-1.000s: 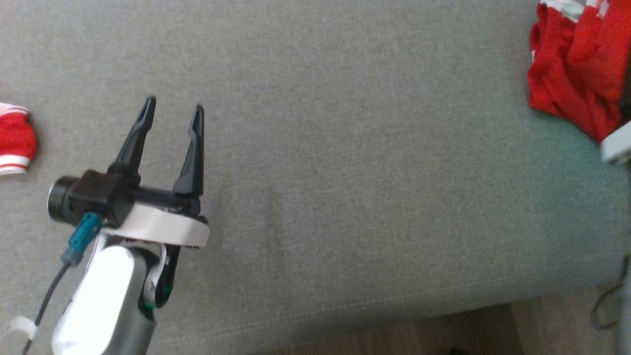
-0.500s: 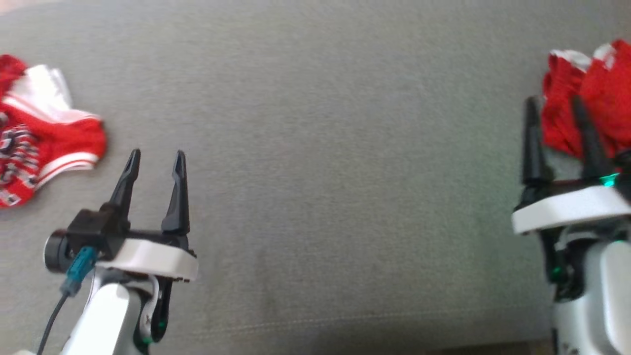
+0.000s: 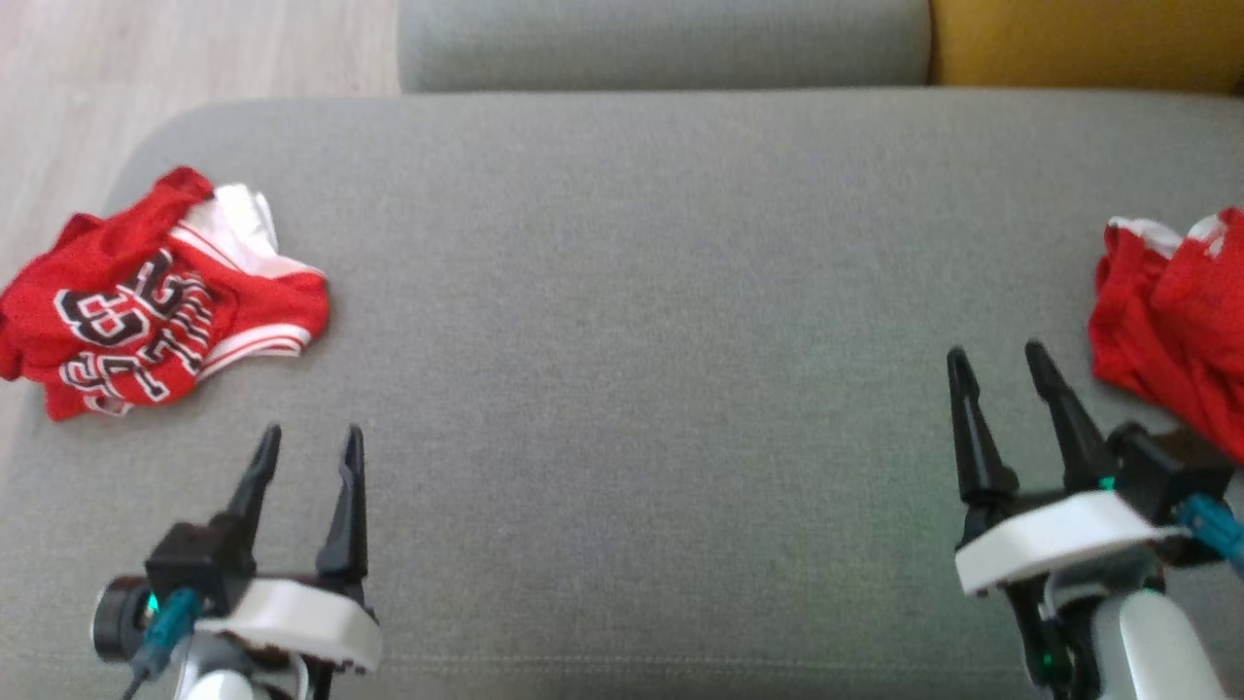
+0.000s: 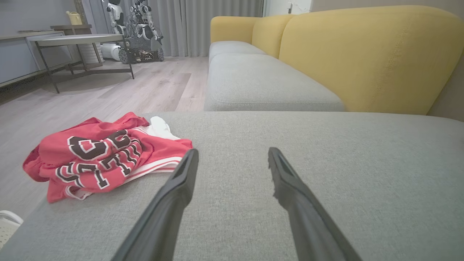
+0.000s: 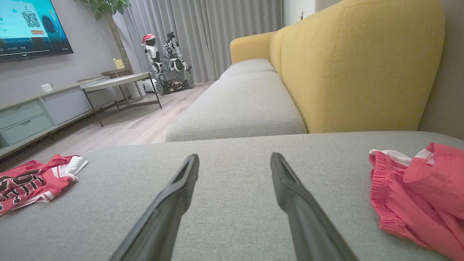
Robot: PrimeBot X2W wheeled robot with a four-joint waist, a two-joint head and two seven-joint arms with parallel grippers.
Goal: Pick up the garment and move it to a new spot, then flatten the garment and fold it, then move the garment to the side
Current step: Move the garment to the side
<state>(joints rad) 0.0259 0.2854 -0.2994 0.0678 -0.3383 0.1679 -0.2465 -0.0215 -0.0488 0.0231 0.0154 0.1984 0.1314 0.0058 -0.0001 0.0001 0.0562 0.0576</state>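
A crumpled red jersey point(image 3: 160, 306) with black and white lettering lies near the left end of the grey cushion point(image 3: 632, 321); it shows again as the jersey point(image 4: 101, 156) and the jersey point(image 5: 32, 183). A second red garment point(image 3: 1171, 326), bunched with an elastic band, lies at the right edge, seen closer as the red garment point(image 5: 420, 197). My left gripper point(image 3: 308, 439) hovers open at the lower left, below and right of the jersey. My right gripper point(image 3: 998, 358) hovers open at the lower right, just left of the bunched garment. Both hold nothing.
A yellow sofa back point(image 4: 362, 54) and further grey seat cushions point(image 4: 261, 83) lie beyond. Wooden floor point(image 4: 108, 87) borders the cushion's left end. A low table point(image 5: 116, 81), a cabinet point(image 5: 32, 119) and a parked robot point(image 5: 166, 69) stand across the room.
The head camera has tilted up, so the whole picture has shifted down and the cushion's far edge has come into view. Both grippers stay open.
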